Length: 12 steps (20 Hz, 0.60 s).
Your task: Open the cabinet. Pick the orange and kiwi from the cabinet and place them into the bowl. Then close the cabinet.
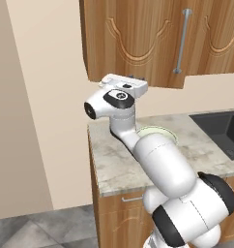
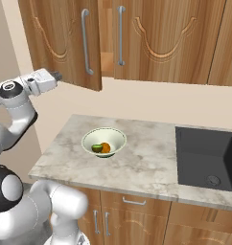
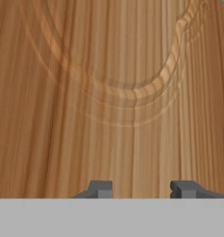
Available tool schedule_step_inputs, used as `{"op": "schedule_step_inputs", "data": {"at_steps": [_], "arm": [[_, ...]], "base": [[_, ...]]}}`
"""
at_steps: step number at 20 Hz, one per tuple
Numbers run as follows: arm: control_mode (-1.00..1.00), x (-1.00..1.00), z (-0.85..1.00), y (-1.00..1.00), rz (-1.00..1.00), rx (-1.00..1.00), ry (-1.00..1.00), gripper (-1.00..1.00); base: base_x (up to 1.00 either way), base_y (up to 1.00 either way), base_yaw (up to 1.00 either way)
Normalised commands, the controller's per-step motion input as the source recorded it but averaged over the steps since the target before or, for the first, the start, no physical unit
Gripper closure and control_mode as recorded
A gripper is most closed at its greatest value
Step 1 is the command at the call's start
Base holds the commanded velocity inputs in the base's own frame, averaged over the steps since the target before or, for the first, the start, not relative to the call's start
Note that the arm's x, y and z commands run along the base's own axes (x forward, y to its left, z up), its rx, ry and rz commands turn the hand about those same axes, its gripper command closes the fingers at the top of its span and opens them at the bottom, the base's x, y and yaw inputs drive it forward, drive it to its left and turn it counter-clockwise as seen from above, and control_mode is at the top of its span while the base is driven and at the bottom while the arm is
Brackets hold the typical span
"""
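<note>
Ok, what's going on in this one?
The fruit is already moved: the orange and kiwi lie in the bowl on the counter. The left door of the cabinet is ajar, with a gap showing beside it. The gripper is empty, jaws apart, right up against the outer face of that door near its lower edge, apparently placed to push it shut.

Orange (image 2: 105, 148) & kiwi (image 2: 96, 148) in bowl (image 2: 116, 135); cabinet (image 2: 65, 43) door ajar.
</note>
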Motion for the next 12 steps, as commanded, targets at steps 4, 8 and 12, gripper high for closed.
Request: {"op": "schedule_step_inputs", "data": {"at_steps": [4,8,12], "arm": [[-1.0,0.41,0.29,-0.19,0.12,-0.02,0.0,-1.0],[-1.0,0.35,0.29,-0.2,0.12,-0.03,0.0,-1.0],[-1.0,0.4,0.18,-0.22,0.13,-0.02,0.0,-1.0]], "base": [[0.0,0.0,0.0],[0.0,0.0,0.0],[0.0,0.0,0.0]]}}
